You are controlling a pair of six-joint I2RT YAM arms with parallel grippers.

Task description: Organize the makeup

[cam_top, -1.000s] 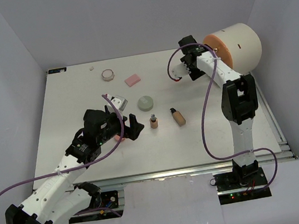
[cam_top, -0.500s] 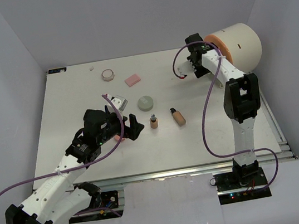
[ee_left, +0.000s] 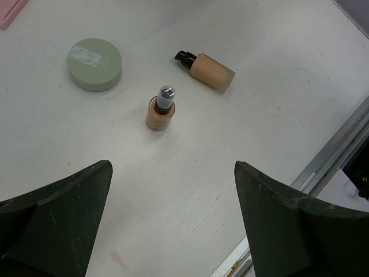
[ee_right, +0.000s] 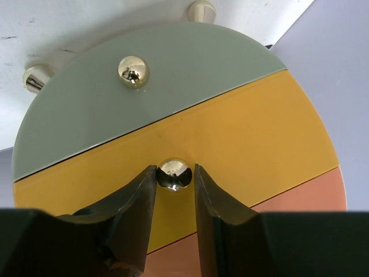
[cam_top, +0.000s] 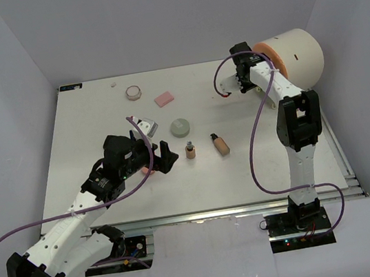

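The makeup lies scattered on the white table: a grey-green compact, a small brown bottle standing upright, a beige tube on its side, a pink pad and a small round jar. My left gripper hovers open just short of the bottle, with nothing between its fingers. My right gripper is at the front of the drum-shaped case, its jaws closed round the gold knob of the yellow middle drawer.
The case front has a grey-green lower drawer with its own gold knob and a pink-orange upper drawer. Another compact lies beside my left arm. The table's metal front rail runs in front of the tube.
My right gripper has moved up to the case front and its jaws have narrowed onto the middle drawer's knob. The left arm has stayed still.
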